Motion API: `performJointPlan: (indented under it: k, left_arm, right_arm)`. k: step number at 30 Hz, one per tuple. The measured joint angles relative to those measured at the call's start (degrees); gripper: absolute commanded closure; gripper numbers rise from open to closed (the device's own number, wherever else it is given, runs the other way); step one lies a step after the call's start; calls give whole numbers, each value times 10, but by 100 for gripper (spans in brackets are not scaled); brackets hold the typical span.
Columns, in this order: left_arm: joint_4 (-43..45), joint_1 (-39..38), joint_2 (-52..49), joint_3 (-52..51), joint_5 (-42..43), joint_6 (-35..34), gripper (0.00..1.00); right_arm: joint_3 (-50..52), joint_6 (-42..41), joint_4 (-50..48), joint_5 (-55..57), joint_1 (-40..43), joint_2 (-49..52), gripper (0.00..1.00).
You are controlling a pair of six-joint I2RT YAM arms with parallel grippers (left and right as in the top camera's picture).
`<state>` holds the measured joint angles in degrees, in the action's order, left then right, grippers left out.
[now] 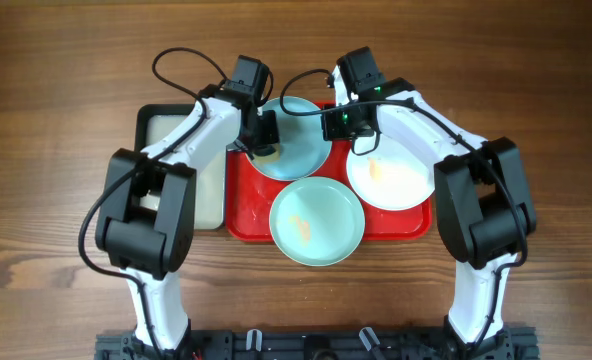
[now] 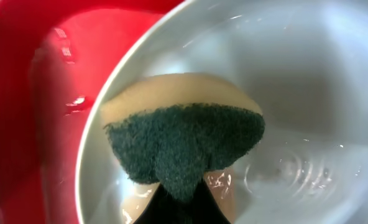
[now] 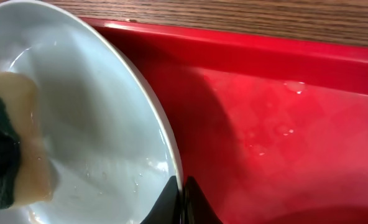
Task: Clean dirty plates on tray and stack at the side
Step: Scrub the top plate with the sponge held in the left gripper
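The red tray [image 1: 248,205] holds three plates. A turquoise plate [image 1: 298,145] stands tilted at the back. My right gripper [image 1: 332,124] is shut on its right rim [image 3: 171,155]. My left gripper [image 1: 265,140] is shut on a green-and-tan sponge [image 2: 184,146] and presses it against the plate's inside [image 2: 296,93], which looks wet. A second turquoise plate [image 1: 317,222] with a yellowish smear lies at the front, hanging over the tray's front edge. A white plate [image 1: 391,172] with a yellowish smear lies at the right.
A smaller black-rimmed tray [image 1: 166,125] with a pale inside sits left of the red tray, partly under my left arm. Wooden table [image 1: 56,150] surrounds both trays. Drops of water lie on the red tray floor [image 3: 283,124].
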<state>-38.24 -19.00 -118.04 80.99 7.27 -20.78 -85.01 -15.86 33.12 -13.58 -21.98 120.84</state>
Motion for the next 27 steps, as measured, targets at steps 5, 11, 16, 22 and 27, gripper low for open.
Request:
performJointPlan:
  k: [5, 11, 16, 22, 27]
  left_arm:
    - [29, 7, -19, 6, 123, -2, 96]
    - [52, 11, -31, 6, 244, -6, 96]
    - [-1, 16, 72, 8, 193, -8, 96]
    - [-54, 15, 114, -2, 90, -8, 96]
    - [-2, 7, 70, -35, 56, -8, 96]
  right_arm:
    - [0, 0, 3, 14, 2, 0, 96]
    - [0, 0, 2, 14, 2, 0, 96]
    - [0, 0, -2, 5, 0, 0, 96]
    - [0, 0, -2, 5, -1, 0, 96]
    - [0, 0, -2, 5, -1, 0, 96]
